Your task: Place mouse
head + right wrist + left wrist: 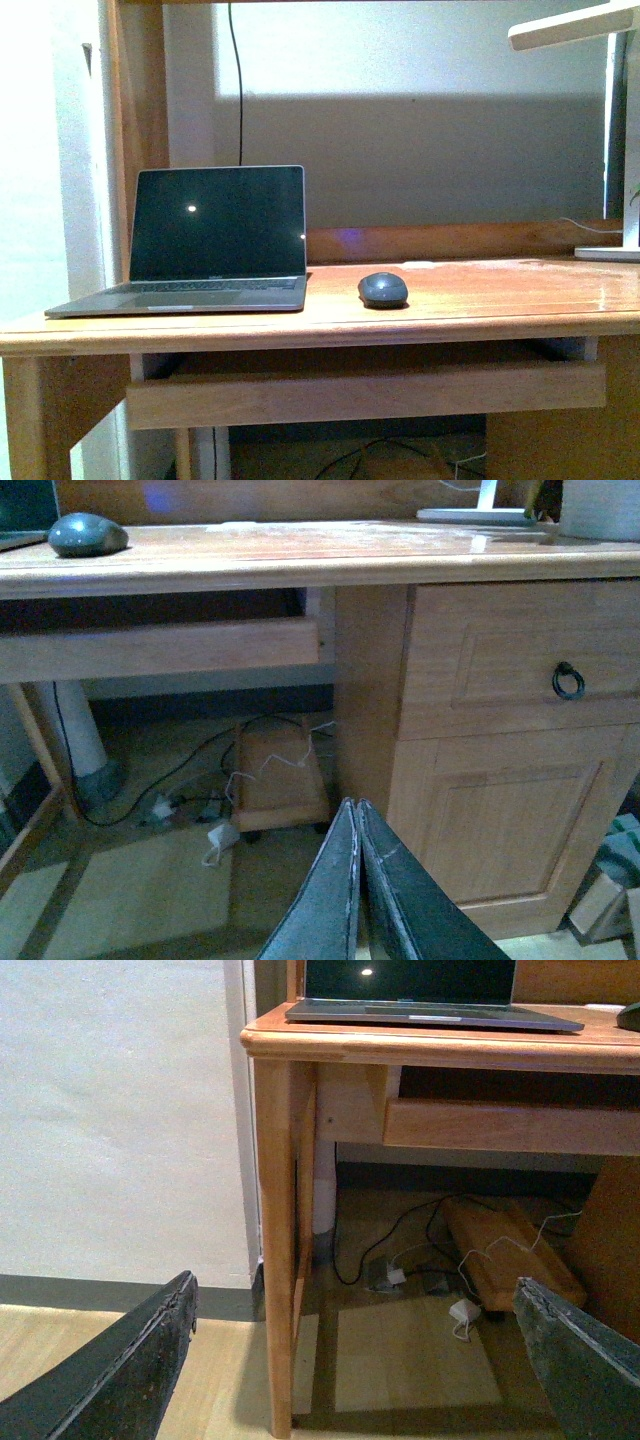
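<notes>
Desk (500, 300) | mouse (383, 289) on top, far above both fingers | left fingers (120, 1370) spread | right fingers (340, 900) pressed together

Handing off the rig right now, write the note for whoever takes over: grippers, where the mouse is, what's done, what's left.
Left gripper: open, empty, low beside the desk.
Right gripper: shut, empty, low in front of the desk.
Mouse: resting on the desktop just right of the open laptop, apart from it.
Done: mouse looks placed; neither arm touches it.
Left: probably nothing beyond confirming the spot is right.
</notes>
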Controlling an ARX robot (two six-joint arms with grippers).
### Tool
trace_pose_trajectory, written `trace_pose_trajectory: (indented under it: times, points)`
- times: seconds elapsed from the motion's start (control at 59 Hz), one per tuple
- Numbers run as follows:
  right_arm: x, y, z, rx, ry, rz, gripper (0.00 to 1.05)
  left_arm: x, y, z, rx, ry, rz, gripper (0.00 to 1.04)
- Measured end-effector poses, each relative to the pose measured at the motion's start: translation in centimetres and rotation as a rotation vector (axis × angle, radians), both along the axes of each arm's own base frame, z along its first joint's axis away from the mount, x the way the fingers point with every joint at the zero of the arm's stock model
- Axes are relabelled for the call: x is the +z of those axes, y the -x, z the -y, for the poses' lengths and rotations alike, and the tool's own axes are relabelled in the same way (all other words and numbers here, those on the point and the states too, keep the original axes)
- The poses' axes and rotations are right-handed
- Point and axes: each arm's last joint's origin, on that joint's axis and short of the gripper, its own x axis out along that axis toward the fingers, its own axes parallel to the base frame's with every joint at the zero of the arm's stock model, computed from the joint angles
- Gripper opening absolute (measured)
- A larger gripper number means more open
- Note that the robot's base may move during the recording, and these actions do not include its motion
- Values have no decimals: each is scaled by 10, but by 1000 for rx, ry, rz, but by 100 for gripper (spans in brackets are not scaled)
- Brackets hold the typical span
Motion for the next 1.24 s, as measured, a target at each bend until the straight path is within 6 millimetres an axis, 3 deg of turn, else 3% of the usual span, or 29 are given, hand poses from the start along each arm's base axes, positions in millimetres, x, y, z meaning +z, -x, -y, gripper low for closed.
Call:
trace_pose_trajectory:
  times: [0.153, 0.187, 0.288, 0.373, 0.458, 0.628, 1.238]
  points:
    - [0, 0, 0, 0, 0, 0, 3, 0, 0, 0, 0, 0, 0, 97]
    - [0, 0, 0, 0, 1, -1, 8, 0, 0, 0, 0, 0, 0, 97]
    - [0, 0, 0, 0, 1, 0, 35, 0, 0, 0, 0, 0, 0, 97]
    - [0, 0, 0, 0, 1, -1, 51, 0, 0, 0, 0, 0, 0, 97]
    - [0, 0, 0, 0, 1, -1, 73, 0, 0, 0, 0, 0, 0, 97]
    - [0, 0, 0, 0, 0, -1, 99, 0, 0, 0, 0, 0, 0, 97]
    - [0, 0, 0, 0, 1, -1, 97, 0, 0, 0, 0, 0, 0, 97]
